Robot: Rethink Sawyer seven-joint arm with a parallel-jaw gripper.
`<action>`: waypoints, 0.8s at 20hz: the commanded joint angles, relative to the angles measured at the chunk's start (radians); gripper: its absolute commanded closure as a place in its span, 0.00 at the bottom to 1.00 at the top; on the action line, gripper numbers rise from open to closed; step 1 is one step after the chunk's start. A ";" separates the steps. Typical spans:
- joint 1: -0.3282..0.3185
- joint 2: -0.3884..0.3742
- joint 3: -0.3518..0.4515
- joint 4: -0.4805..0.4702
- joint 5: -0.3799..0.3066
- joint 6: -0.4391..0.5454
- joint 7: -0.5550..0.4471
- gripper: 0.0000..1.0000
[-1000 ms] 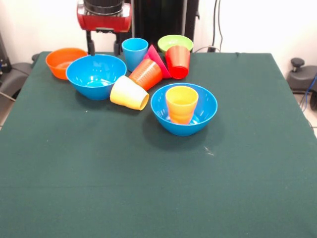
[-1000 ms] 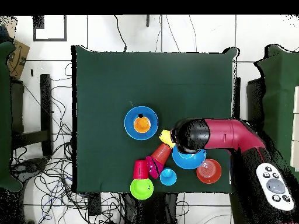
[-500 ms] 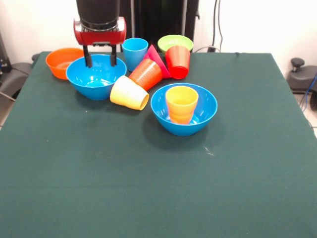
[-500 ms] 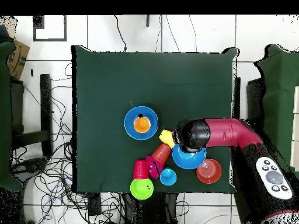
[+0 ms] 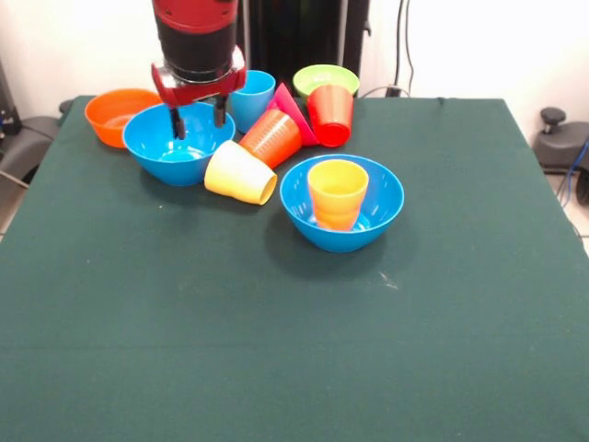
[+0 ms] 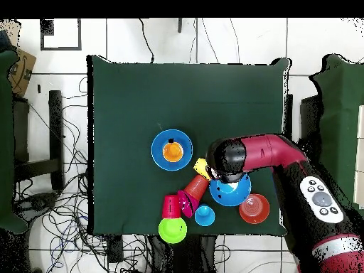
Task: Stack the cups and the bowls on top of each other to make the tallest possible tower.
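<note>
Two blue bowls: one (image 5: 179, 143) lies directly under the fingers; the other (image 5: 342, 203) stands well off to the picture's right of them in the front view, nearer the camera.
Gripper (image 5: 197, 123): fingers (image 5: 177, 123) fully open, holding nothing, tips hanging above the mouth of the first blue bowl.
Yellow-orange cup (image 5: 338, 193): upright inside the second blue bowl, the only piled pair in sight.
Pale yellow cup (image 5: 240, 173): on its side, just beside the fingers' bowl, touching its rim on the side toward the second bowl.
Orange cup (image 5: 271, 138): tipped over, just past the pale yellow one, leaning by the pink-red bowl (image 5: 292, 110).
Light blue cup (image 5: 251, 98): upright, close behind the fingers, partly hidden by the wrist.
Red cup (image 5: 330, 114): on its side, farther right of the fingers.
Lime-green bowl (image 5: 325, 80): behind the red cup.
Orange bowl (image 5: 119, 115): beside the fingers' bowl, on the opposite side from the cups.
Table (image 5: 276, 322): dark green cloth.
</note>
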 commanded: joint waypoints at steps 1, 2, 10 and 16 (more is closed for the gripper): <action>-0.019 0.052 0.130 -0.090 -0.115 0.170 -0.648 0.00; -0.025 0.059 0.137 -0.094 -0.117 0.176 -0.674 0.00; -0.063 0.057 0.158 -0.102 -0.144 0.137 -0.821 0.00; -0.124 0.040 0.209 -0.058 -0.098 0.000 -0.791 0.00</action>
